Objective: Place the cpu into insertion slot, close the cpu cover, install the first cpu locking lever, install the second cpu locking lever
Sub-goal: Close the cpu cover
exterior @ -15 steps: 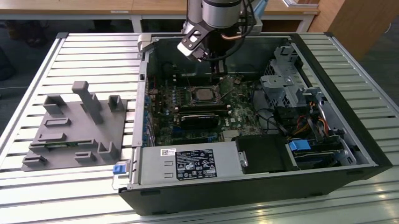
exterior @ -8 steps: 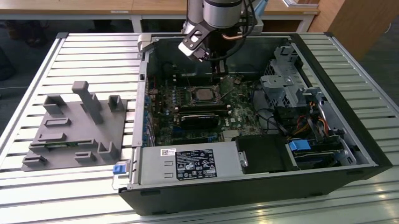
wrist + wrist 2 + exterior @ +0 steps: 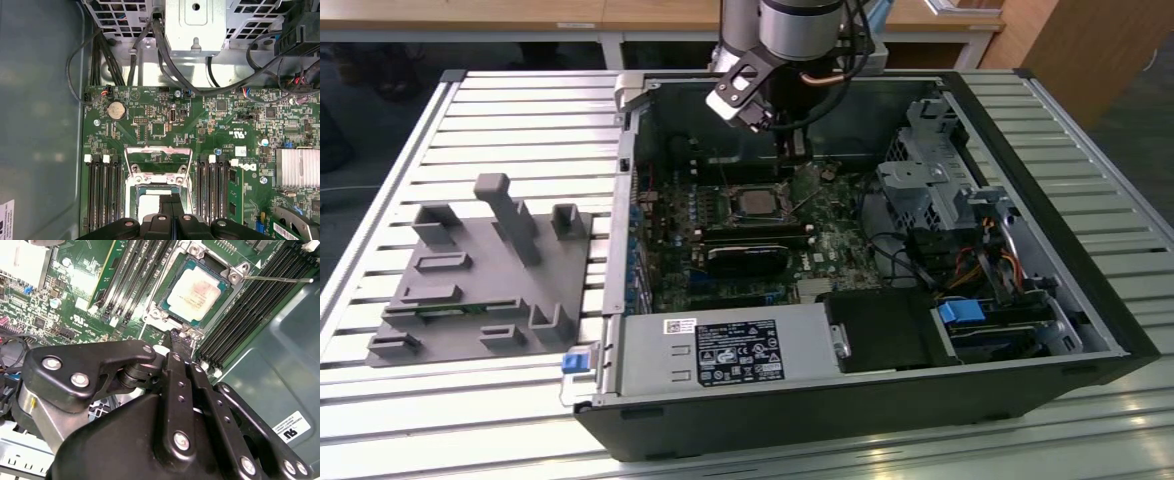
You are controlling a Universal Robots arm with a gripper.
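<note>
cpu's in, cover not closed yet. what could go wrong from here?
1. The shut gripper sits close beside the cpu. A small drift could scrape the chip or the socket rim.
2. The cpu cover looks open, so nothing clamps the chip. A nudge could leave it askew.
3. A locking lever sticks out free over the memory slots and might snag.

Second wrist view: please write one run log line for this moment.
cpu: seated in insertion slot | cpu cover: open, tilted up | hand: shut, holding nothing, tip beside slot edge
</note>
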